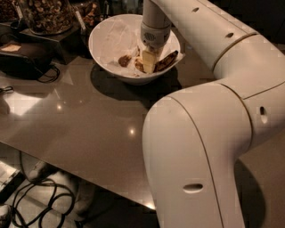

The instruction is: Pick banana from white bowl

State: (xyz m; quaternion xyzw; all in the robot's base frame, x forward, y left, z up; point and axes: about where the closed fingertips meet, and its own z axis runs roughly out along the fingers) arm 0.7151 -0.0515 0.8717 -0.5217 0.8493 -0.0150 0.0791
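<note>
The banana [168,60] lies in the right half of the white bowl [101,33]. Its brown-spotted body slants up toward the bowl's right rim, and its middle is hidden behind the gripper [149,62]. The gripper points straight down into the bowl and is at the banana's middle. From this angle I cannot tell whether the jaws are wide, narrow or clamped on the fruit.

A small round brown lump [124,60] sits just left of the gripper, apart from the banana. Both lie on the crumpled white paper lining [116,38].

The bowl stands near the far edge of a glossy grey-brown worktop [84,116] and casts a dark shadow toward the camera. The white arm [209,133] fills the right side of the view. It rises from the bottom, bends at a thick elbow and reaches back over the bowl.

To the left of the bowl a black device [22,55] with a thin cord lies on the worktop. Behind it stands a clear container of brown pieces [44,13]. Dark cables [40,200] loop on the floor beneath the worktop's near edge.
</note>
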